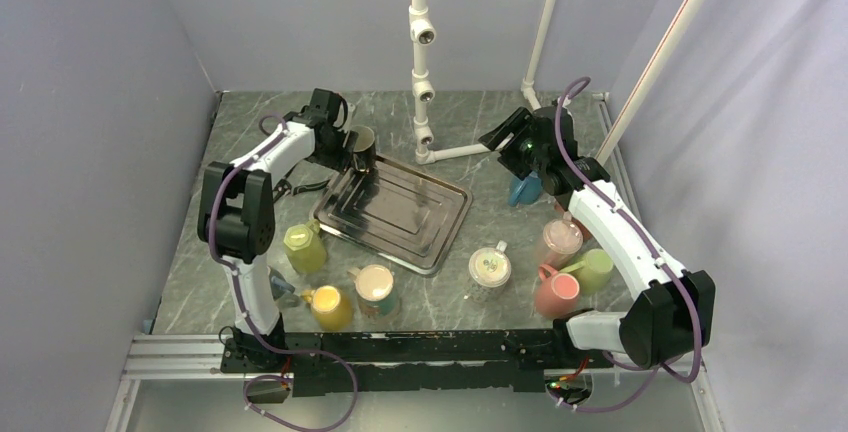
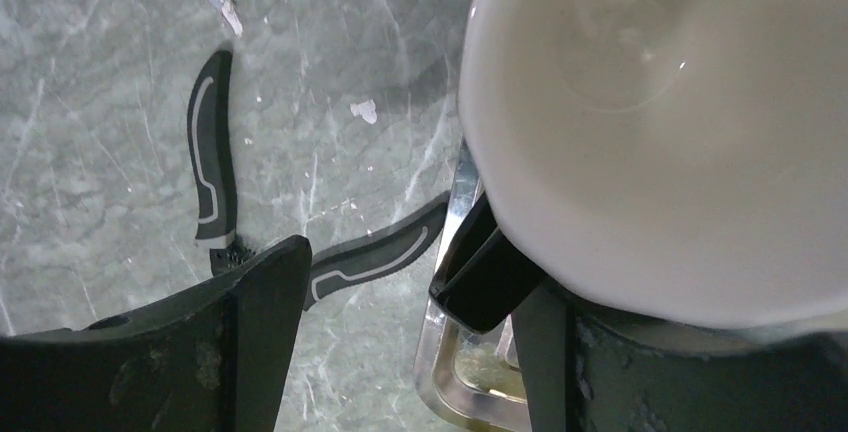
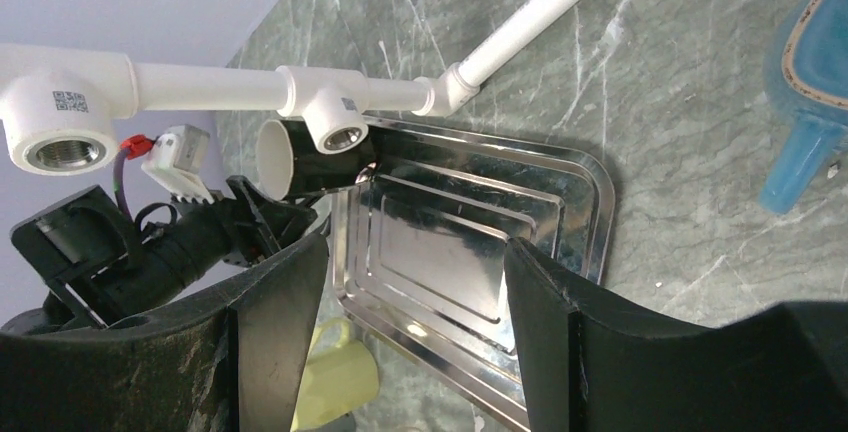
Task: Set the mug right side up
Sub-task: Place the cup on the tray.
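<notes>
A dark mug (image 1: 363,146) with a white inside stands mouth up at the far left corner of the metal tray (image 1: 420,222). In the left wrist view I look down into its white inside (image 2: 640,112), with its black handle (image 2: 490,287) below. My left gripper (image 1: 350,148) is open right beside the mug; in its own view (image 2: 410,297) the mug overlaps the right finger and the gap holds nothing. The mug also shows in the right wrist view (image 3: 290,157). My right gripper (image 3: 415,252) is open and empty, raised over the table right of the tray (image 1: 512,144).
A blue mug (image 1: 524,189) lies under the right arm. Several coloured mugs and cups stand along the front, among them a yellow-green one (image 1: 305,247) and a pink one (image 1: 556,292). A white pipe stand (image 1: 424,52) rises behind the tray. Black tool handles (image 2: 210,162) lie left of the tray.
</notes>
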Robot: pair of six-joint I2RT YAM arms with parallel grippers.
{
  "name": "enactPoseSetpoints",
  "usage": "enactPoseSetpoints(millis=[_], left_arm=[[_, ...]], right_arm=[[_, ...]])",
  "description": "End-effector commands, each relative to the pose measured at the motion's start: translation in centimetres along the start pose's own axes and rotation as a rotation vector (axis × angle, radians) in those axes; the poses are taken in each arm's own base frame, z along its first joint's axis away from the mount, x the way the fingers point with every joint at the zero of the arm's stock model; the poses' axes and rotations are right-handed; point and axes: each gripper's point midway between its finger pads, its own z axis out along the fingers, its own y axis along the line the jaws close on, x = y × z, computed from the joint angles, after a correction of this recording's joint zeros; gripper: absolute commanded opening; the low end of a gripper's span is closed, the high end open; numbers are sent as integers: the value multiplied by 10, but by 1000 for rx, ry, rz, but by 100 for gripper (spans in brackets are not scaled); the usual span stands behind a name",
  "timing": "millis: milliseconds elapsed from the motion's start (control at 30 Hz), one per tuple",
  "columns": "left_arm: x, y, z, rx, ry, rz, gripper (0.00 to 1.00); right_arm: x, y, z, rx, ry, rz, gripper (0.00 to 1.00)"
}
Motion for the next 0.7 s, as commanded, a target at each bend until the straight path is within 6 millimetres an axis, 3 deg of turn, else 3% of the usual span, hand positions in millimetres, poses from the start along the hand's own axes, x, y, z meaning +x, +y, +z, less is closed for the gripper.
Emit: enactPoseSetpoints(millis=[0,133,300,433,667], left_arm=[[-7,6,-9,-32,-17,-72,76],[-11,4,-17,-25,-42,-117,76],[-12,2,-20,-20,-53,-195,72],[-5,9,-19,-71,-57,-263,68],[-8,18,-12,-127,-91,-291,56]], right_arm=[[-8,15,-9,-57,-11,-20,69],[-3,13,-17,-69,6,-78,70],[-1,-2,-27,-13,13,-153,71],[-16,-22,-36,103,-45,-193,75],[-23,-32,-43,163,-67,-201,76]])
